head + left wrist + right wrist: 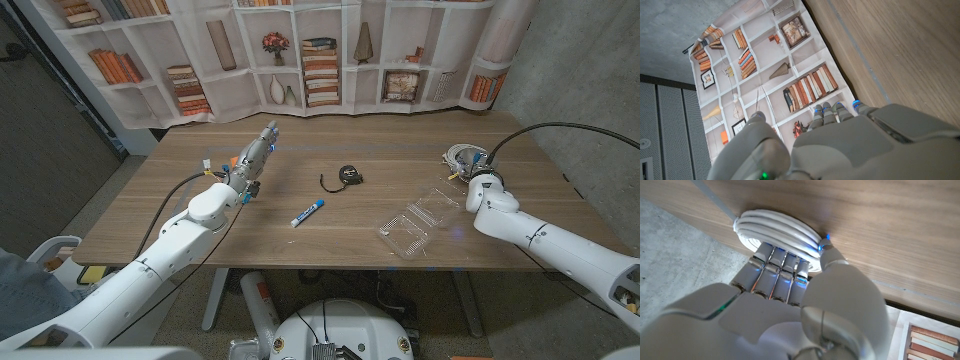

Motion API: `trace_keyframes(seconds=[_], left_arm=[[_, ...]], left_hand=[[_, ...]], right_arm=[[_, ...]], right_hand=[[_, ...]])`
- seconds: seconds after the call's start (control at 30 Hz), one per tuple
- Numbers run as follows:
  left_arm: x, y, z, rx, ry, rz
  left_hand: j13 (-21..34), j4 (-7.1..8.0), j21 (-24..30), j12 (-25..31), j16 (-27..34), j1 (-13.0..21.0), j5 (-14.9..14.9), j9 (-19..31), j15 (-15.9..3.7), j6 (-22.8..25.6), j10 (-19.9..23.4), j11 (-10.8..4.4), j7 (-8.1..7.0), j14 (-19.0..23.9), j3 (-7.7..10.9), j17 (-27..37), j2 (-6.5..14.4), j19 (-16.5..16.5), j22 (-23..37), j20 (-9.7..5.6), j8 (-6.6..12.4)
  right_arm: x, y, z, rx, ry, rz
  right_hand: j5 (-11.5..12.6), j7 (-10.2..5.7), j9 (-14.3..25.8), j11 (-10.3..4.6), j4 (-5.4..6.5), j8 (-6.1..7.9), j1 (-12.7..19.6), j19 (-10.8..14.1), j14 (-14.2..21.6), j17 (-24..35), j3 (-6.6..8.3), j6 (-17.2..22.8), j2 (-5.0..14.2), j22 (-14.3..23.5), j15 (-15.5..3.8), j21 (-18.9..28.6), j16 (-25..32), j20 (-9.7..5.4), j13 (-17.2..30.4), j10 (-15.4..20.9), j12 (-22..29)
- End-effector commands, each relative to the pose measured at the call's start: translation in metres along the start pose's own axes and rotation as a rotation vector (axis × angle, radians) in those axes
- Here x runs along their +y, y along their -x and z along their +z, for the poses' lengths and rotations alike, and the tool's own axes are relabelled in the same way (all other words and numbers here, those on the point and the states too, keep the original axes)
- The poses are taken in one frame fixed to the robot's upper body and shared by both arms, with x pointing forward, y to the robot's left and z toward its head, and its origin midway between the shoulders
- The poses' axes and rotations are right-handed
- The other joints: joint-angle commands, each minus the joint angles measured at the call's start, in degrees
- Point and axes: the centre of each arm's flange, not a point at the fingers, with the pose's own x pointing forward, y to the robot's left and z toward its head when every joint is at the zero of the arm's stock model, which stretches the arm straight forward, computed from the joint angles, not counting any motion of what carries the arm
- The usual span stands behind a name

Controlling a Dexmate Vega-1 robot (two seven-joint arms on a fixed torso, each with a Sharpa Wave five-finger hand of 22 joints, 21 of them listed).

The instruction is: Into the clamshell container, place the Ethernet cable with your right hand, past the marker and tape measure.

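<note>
The Ethernet cable (461, 155), a white coil, lies on the table at the far right. My right hand (474, 177) is on it. In the right wrist view its fingers (774, 266) reach into the middle of the Ethernet cable (777, 227) and the thumb presses on the coil's outer edge, so the hand grips it. The clear clamshell container (418, 222) lies open nearer the front edge, left of my right arm. A blue-and-white marker (307, 212) and a black tape measure (347, 175) lie at the table's middle. My left hand (256, 160) hovers at the left, fingers straight, holding nothing.
The wooden table (180, 215) has bare surface between the marker and the clamshell and along the left side. A printed bookshelf backdrop (300, 60) hangs behind the table's far edge. The cable lies close to the table's right edge.
</note>
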Motion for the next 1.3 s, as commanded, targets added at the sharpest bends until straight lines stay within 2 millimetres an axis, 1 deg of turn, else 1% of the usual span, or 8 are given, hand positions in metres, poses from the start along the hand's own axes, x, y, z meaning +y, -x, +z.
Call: trace_keyframes(seconds=[0.03,0.4,0.57,0.7,0.9,1.3], left_arm=[[-0.001,0.001,0.003,0.002,-0.007,-0.006],[-0.001,-0.003,0.001,0.009,-0.003,-0.012],[-0.001,-0.004,0.0,0.008,-0.003,-0.012],[-0.001,-0.005,-0.001,0.012,-0.002,-0.015],[0.0,-0.008,-0.005,0.014,0.004,-0.015],[0.001,-0.017,-0.007,0.016,0.008,-0.024]], left_hand=[[0.3,0.05,0.21,0.34,0.04,0.51,0.5,0.17,0.05,0.54,0.22,0.17,0.03,0.24,-0.38,0.24,0.25,-2.71,0.35,0.42,0.24],[0.3,0.07,0.22,0.34,0.01,0.54,0.5,0.17,0.02,0.49,0.25,0.2,-0.01,0.2,-0.49,0.24,0.31,-2.72,0.35,0.44,0.2],[0.3,0.08,0.21,0.34,-0.01,0.55,0.51,0.17,0.0,0.52,0.29,0.23,0.01,0.15,-0.55,0.24,0.34,-2.75,0.36,0.47,0.2],[0.3,0.08,0.21,0.32,-0.01,0.56,0.51,0.17,0.04,0.54,0.25,0.22,0.05,0.14,-0.6,0.24,0.37,-2.75,0.36,0.47,0.2],[0.31,0.09,0.2,0.3,-0.01,0.58,0.51,0.17,0.14,0.57,0.22,0.22,0.04,0.16,-0.68,0.24,0.41,-2.8,0.36,0.46,0.2],[0.31,0.11,0.21,0.29,-0.04,0.62,0.52,0.17,0.07,0.6,0.22,0.28,0.09,0.11,-0.82,0.24,0.48,-2.81,0.36,0.47,0.19]], right_arm=[[-0.007,0.004,0.007,0.001,0.0,-0.06],[-0.018,0.003,0.01,-0.004,0.001,-0.086],[-0.022,0.003,0.011,-0.008,0.003,-0.1],[-0.027,0.002,0.012,-0.013,0.005,-0.11],[-0.032,0.003,0.013,-0.028,0.005,-0.123],[-0.035,0.014,0.009,-0.066,-0.002,-0.158]], right_hand=[[-0.24,-5.86,0.37,-6.66,-0.04,0.3,3.05,0.6,0.9,0.24,0.15,6.41,2.33,0.34,-7.97,0.44,0.68,-7.11,1.79,5.84,-0.38],[-0.46,-6.01,0.44,-6.88,-0.19,0.08,4.13,0.67,1.41,0.43,0.21,6.53,2.78,0.5,-8.02,0.73,0.78,-7.15,1.48,6.09,-0.58],[-0.7,-6.1,0.51,-7.14,-0.43,-0.08,5.35,0.37,1.5,0.61,0.32,6.62,3.2,0.68,-8.07,0.88,0.77,-7.2,1.51,5.97,-0.73],[-0.95,-6.51,0.56,-6.92,-0.46,-0.09,6.12,0.28,1.56,0.75,0.26,7.06,3.41,0.83,-8.07,1.09,0.75,-7.16,1.4,6.22,-0.79],[-1.07,-6.56,0.58,-6.9,-0.41,-0.12,6.47,0.21,1.64,0.84,0.18,7.25,3.53,0.92,-8.07,1.2,0.75,-7.13,1.39,6.31,-0.81],[-1.28,-6.79,0.63,-7.14,-0.31,-0.33,7.21,0.02,1.56,0.99,-0.04,7.38,3.67,1.12,-8.05,1.48,0.6,-7.1,1.36,6.34,-0.94]])
